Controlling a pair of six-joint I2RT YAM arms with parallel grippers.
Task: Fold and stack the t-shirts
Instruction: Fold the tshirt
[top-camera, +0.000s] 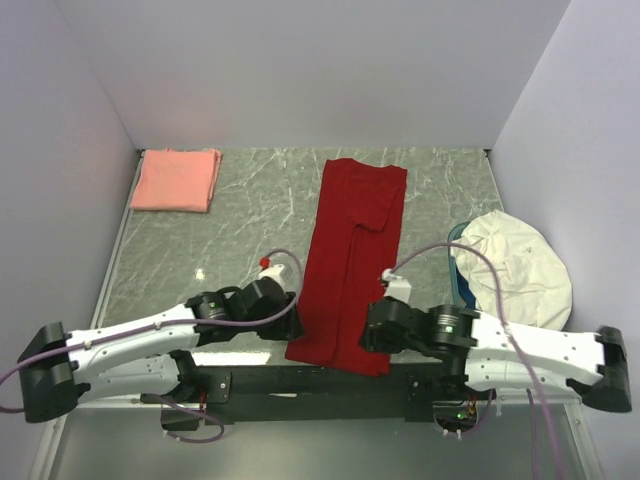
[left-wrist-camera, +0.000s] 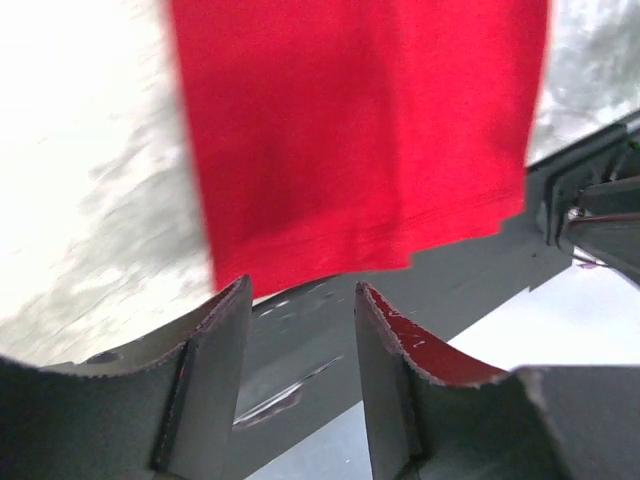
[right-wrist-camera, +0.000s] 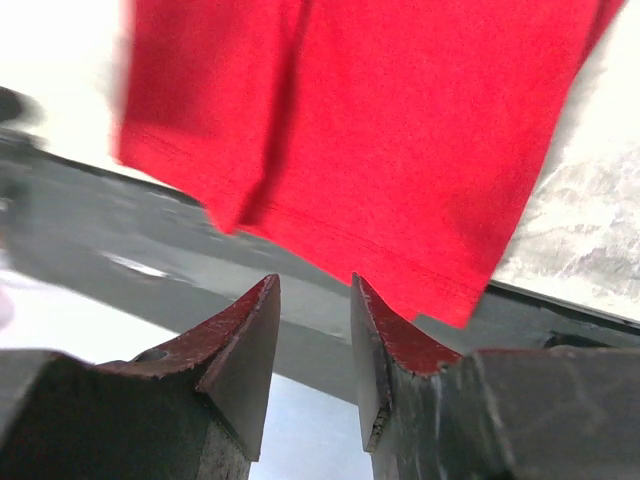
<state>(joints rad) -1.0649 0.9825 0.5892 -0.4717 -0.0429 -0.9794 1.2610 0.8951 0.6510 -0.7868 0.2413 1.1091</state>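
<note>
A deep red t-shirt (top-camera: 352, 262) lies folded into a long narrow strip down the middle of the table, its near hem hanging over the front edge. The same hem fills the upper part of the left wrist view (left-wrist-camera: 350, 140) and the right wrist view (right-wrist-camera: 380, 130). A salmon-pink t-shirt (top-camera: 178, 180) lies folded at the back left. My left gripper (top-camera: 288, 318) (left-wrist-camera: 300, 290) is open just off the hem's left corner, with nothing between its fingers. Open and empty too, my right gripper (top-camera: 368, 335) (right-wrist-camera: 313, 282) sits at the hem's right corner.
A white cloth bundle (top-camera: 520, 268) sits in a blue-rimmed holder at the right edge. The black mounting rail (top-camera: 300, 385) runs along the table's near edge under the hem. Pale walls close in the left, back and right sides.
</note>
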